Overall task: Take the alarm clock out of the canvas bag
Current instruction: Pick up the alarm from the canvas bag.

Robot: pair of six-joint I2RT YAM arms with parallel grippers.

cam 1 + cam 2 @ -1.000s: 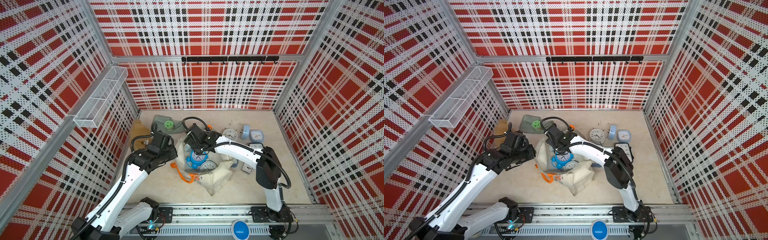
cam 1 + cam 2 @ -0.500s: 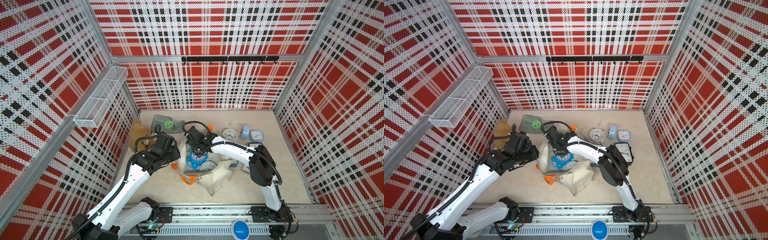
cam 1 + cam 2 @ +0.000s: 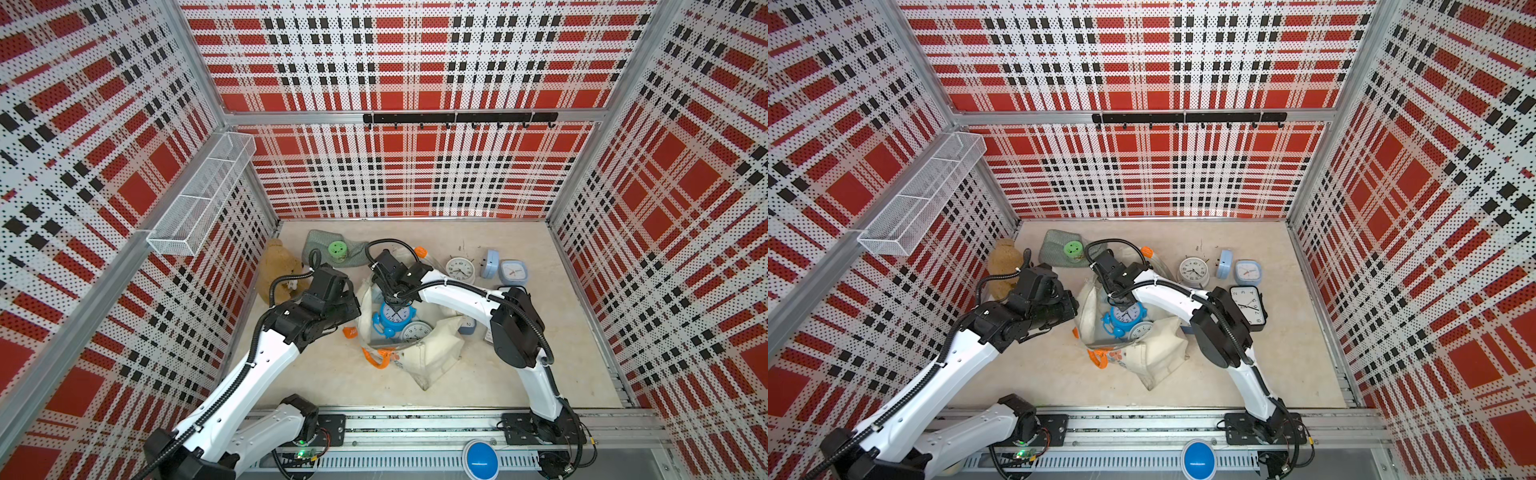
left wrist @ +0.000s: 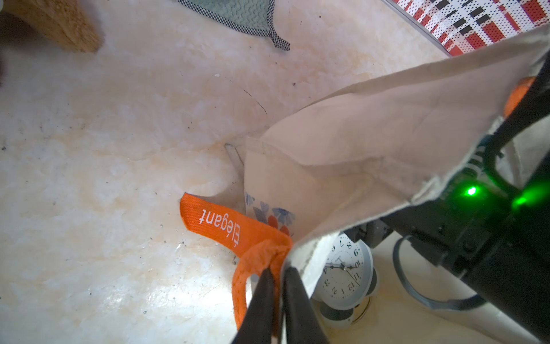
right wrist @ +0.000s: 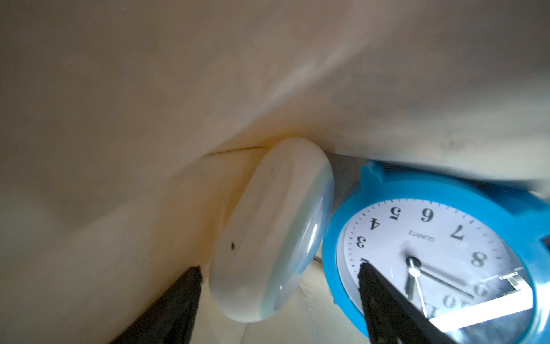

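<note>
The cream canvas bag (image 3: 432, 353) (image 3: 1158, 353) lies mid-table with its mouth held open. Inside lie a blue twin-bell alarm clock (image 3: 395, 318) (image 3: 1125, 316) (image 5: 431, 238) and a white round clock (image 3: 415, 331) (image 4: 345, 274). My left gripper (image 4: 278, 271) (image 3: 353, 316) is shut on the bag's orange handle (image 4: 253, 238) at the rim (image 4: 387, 119). My right gripper (image 5: 279, 274) (image 3: 392, 297) is inside the bag and open. Its fingers straddle a cream rounded clock (image 5: 268, 238), and one fingertip (image 5: 369, 274) lies over the blue clock's face.
Behind and right of the bag stand a white round clock (image 3: 460, 269), two pale blue clocks (image 3: 491, 264) (image 3: 514, 271) and a black rectangular clock (image 3: 1248, 305). A teddy bear (image 3: 278, 270) and a grey-green cloth (image 3: 328, 249) lie at the back left. A wire basket (image 3: 203, 195) hangs on the left wall.
My left arm has pulled the bag's handle slightly rightward. The right gripper has gone deeper into the bag and opened a little wider.
</note>
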